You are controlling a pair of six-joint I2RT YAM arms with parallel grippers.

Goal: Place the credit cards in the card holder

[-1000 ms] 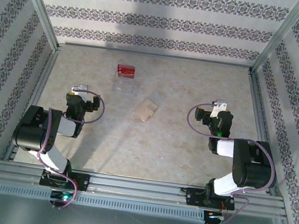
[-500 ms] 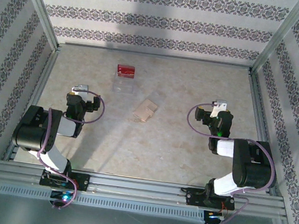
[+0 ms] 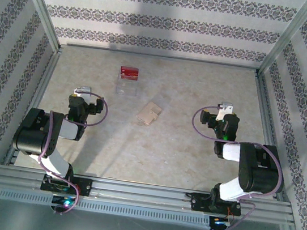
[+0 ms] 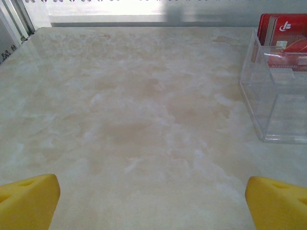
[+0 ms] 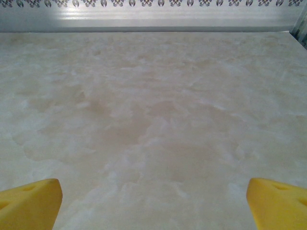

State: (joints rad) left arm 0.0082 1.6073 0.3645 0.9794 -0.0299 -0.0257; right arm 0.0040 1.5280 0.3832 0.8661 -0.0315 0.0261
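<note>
The red credit cards [image 3: 129, 73] stand in a stack at the far end of a clear plastic box [image 3: 126, 88], at the back left of the table. In the left wrist view the credit cards [image 4: 284, 33] show at the upper right, behind the clear box [image 4: 278, 96]. The tan card holder [image 3: 149, 113] lies folded near the table's middle. My left gripper [image 3: 82, 90] hangs left of the box, open, its yellow fingertips [image 4: 29, 201] wide apart over bare table. My right gripper [image 3: 226, 108] is open at the right side, and its fingertips [image 5: 278, 201] hold nothing.
The marble-patterned table [image 3: 182, 153] is fenced by aluminium rails and patterned walls on three sides. The arm bases are bolted to the front rail [image 3: 142, 193]. Bare table lies between the two grippers and the card holder.
</note>
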